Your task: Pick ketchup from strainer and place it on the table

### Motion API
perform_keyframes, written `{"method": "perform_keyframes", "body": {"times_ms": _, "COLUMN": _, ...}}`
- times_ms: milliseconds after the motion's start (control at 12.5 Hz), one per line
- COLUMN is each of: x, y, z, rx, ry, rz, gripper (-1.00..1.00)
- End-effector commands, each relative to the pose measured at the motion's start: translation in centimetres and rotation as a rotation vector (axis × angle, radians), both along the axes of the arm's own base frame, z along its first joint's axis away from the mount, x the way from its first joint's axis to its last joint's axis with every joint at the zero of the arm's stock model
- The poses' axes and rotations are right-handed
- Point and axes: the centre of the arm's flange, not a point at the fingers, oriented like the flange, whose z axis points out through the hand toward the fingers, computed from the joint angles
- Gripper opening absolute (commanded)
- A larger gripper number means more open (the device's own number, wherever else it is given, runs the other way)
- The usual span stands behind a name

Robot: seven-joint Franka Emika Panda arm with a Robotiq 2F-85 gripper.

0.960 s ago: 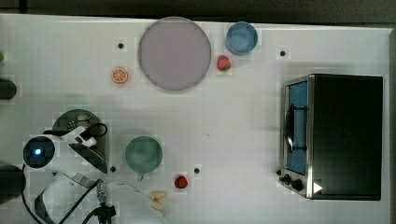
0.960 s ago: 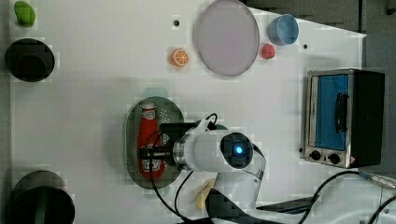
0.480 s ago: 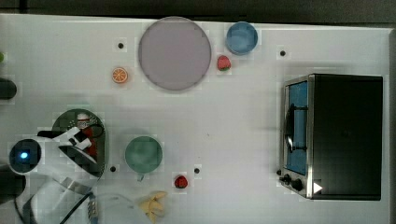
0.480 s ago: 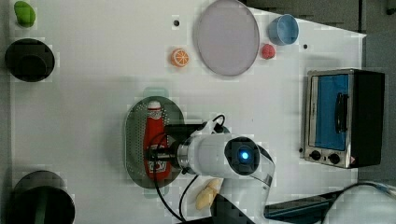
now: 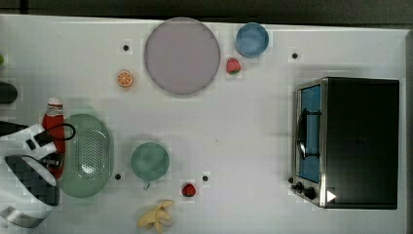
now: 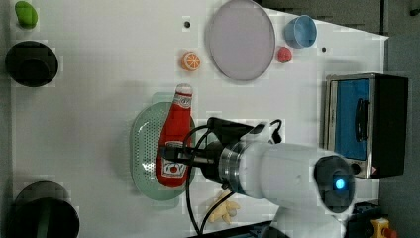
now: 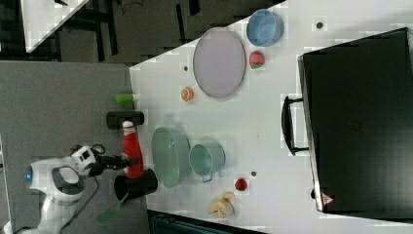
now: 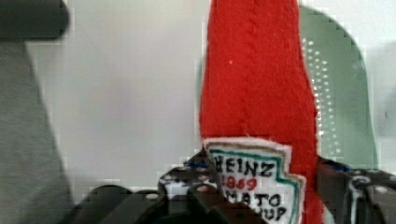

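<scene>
My arm is reaching down from above, and my gripper (image 6: 174,157) is pinching the ketchup (image 6: 174,136) at its labelled lower body. The ketchup is hanging clear of the strainer (image 5: 88,155), at the strainer's outer long edge in the top view; in the right view it is lying level in the air beside the strainer. The strainer is sitting on the white table (image 5: 243,122). Near the strainer are lying a green cup (image 5: 150,161), a strawberry (image 5: 189,190) and a banana (image 5: 156,218). A grey-lilac plate (image 5: 182,55) and a toaster oven (image 5: 348,141) are sitting well apart from it.
</scene>
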Motion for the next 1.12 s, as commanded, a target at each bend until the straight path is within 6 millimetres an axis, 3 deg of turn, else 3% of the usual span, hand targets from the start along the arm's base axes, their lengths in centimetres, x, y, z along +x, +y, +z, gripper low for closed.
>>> {"method": "perform_keyframes", "body": {"times_ms": 80, "x": 5.2, "y": -2.9, "z": 3.7, "rx": 0.001, "ry": 0.042, "rz": -0.124, "gripper": 0.18}}
{"method": "perform_keyframes", "body": {"times_ms": 240, "x": 8.4, "y": -6.0, "z": 6.2, "rx": -0.024, "ry": 0.056, "rz": -0.181, "gripper": 0.18}}
{"method": "perform_keyframes", "body": {"times_ms": 480, "x": 12.4, "y": -12.4, "z": 8.3, "rx": -0.07, "ry": 0.073, "rz": -0.201, "gripper": 0.18}}
{"method": "perform_keyframes", "body": {"times_ms": 800, "x": 16.2, "y": -23.0, "z": 9.2, "rx": -0.135, "ry": 0.04, "rz": -0.279, "gripper": 0.18}}
{"method": "perform_keyframes", "body": {"times_ms": 1120, "x": 17.5, "y": -31.8, "z": 8.5, "rx": -0.187, "ry": 0.04, "rz": -0.258, "gripper": 0.18}}
